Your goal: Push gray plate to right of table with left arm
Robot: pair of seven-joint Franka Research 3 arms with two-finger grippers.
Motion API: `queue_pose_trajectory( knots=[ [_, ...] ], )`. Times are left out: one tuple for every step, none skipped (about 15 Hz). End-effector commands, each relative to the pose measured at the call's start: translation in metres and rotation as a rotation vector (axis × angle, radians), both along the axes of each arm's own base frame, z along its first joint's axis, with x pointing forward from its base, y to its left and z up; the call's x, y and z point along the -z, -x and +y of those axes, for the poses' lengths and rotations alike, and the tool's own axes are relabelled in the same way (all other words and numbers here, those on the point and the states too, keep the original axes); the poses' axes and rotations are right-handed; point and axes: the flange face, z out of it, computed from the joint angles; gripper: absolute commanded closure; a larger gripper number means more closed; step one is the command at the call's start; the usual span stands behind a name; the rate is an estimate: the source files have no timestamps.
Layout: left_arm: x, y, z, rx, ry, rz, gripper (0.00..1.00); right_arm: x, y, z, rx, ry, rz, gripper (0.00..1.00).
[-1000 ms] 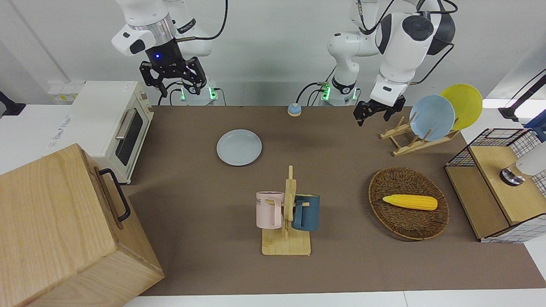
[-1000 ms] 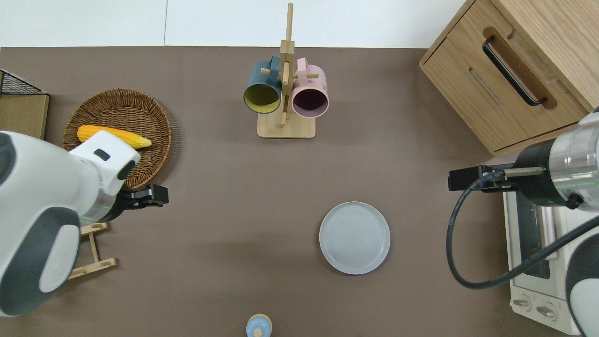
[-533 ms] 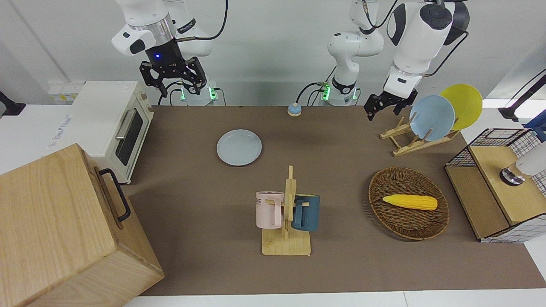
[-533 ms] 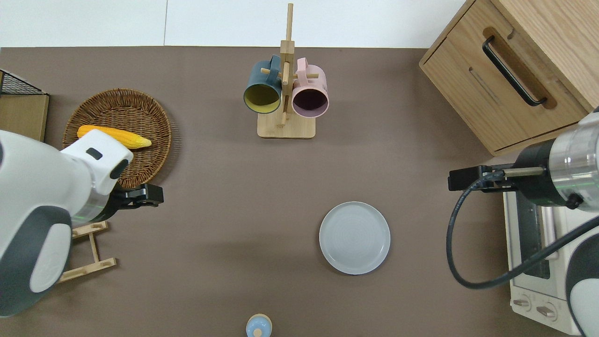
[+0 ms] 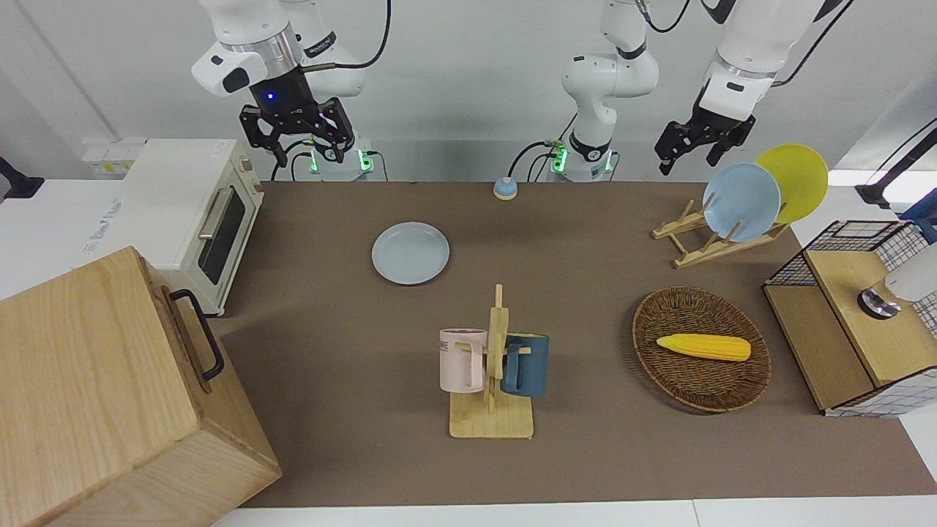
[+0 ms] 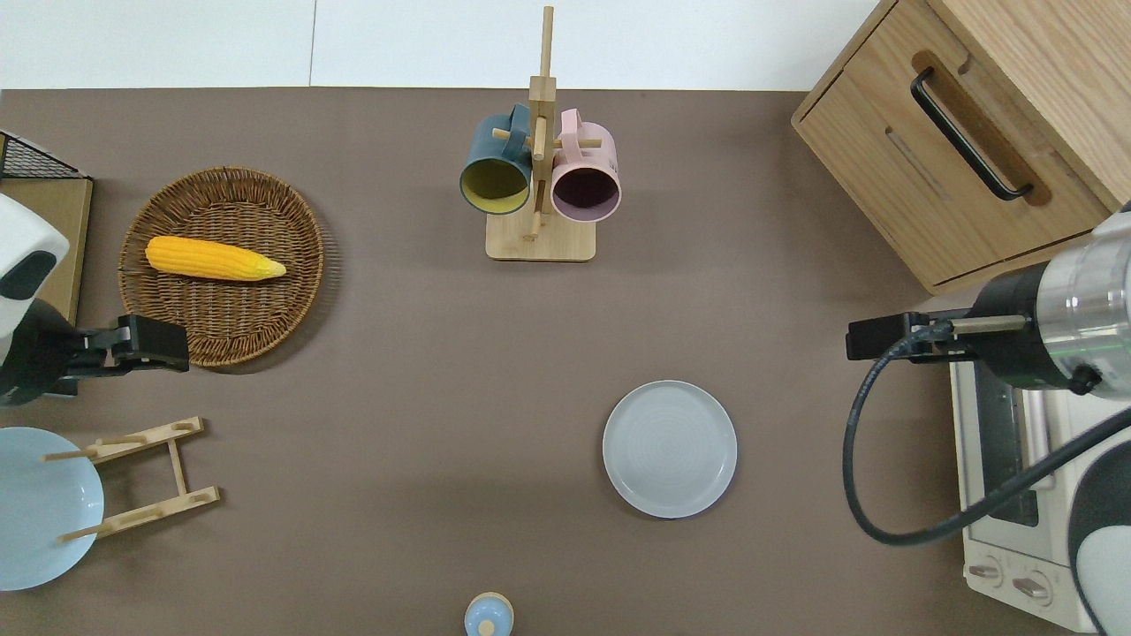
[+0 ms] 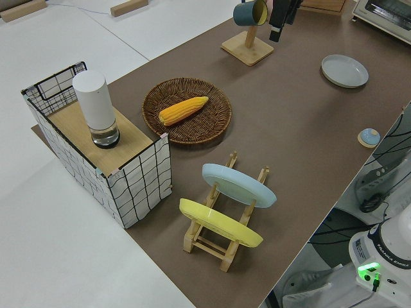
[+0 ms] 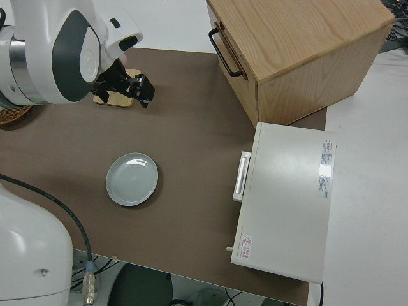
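The gray plate (image 5: pixel 410 252) (image 6: pixel 669 448) (image 7: pixel 345 70) (image 8: pixel 132 178) lies flat on the brown table (image 5: pixel 585 293), a little toward the right arm's end and nearer to the robots than the mug rack. My left gripper (image 5: pixel 689 148) (image 6: pixel 152 343) (image 8: pixel 141 89) hangs in the air, open and empty. In the overhead view it is over the wicker basket's near rim, at the left arm's end of the table and well apart from the plate. The right gripper (image 5: pixel 308 147) is parked, open.
A mug rack (image 6: pixel 537 177) with two mugs stands mid-table. The wicker basket (image 6: pixel 274 300) holds a corn cob. A dish rack (image 5: pixel 695 245) carries a light-blue and a yellow plate. A wire crate (image 5: pixel 849 322), a toaster oven (image 5: pixel 183 205) and a wooden cabinet (image 5: pixel 95 395) sit at the ends.
The left arm has lifted and swung toward its own end of the table, away from the gray plate. The plate and the right arm have not moved.
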Motion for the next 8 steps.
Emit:
queue_pose_trajectory(
  knots=[
    [-0.0057, -0.0062, 0.0100, -0.009, 0.003, 0.015, 0.00, -0.0031, -0.0012, 0.0001, 0.002, -0.018, 0.000, 0.005],
    [-0.0057, -0.0062, 0.0092, -0.007, 0.003, 0.015, 0.00, -0.0031, -0.0012, 0.0001, 0.002, -0.018, 0.000, 0.005],
    [-0.0057, -0.0062, 0.0101, -0.009, 0.002, 0.015, 0.00, -0.0031, -0.0012, 0.0001, 0.002, -0.018, 0.000, 0.005],
    [-0.0065, -0.0058, 0.0105, -0.009, -0.001, 0.013, 0.00, -0.0031, -0.0012, 0.0001, 0.002, -0.018, 0.000, 0.005],
    [-0.0073, -0.0053, 0.0113, -0.010, -0.001, 0.011, 0.00, -0.0031, -0.0012, 0.0001, 0.002, -0.018, 0.000, 0.005],
    [-0.0083, -0.0050, 0.0107, -0.010, -0.003, 0.008, 0.00, -0.0031, -0.0012, 0.0001, 0.002, -0.018, 0.000, 0.005],
    [-0.0091, -0.0046, 0.0117, -0.012, -0.004, 0.006, 0.00, -0.0031, -0.0012, 0.0001, 0.002, -0.018, 0.000, 0.005],
    [-0.0092, -0.0047, 0.0115, -0.013, -0.002, 0.005, 0.00, -0.0031, -0.0012, 0.0001, 0.002, -0.018, 0.000, 0.005]
  ],
)
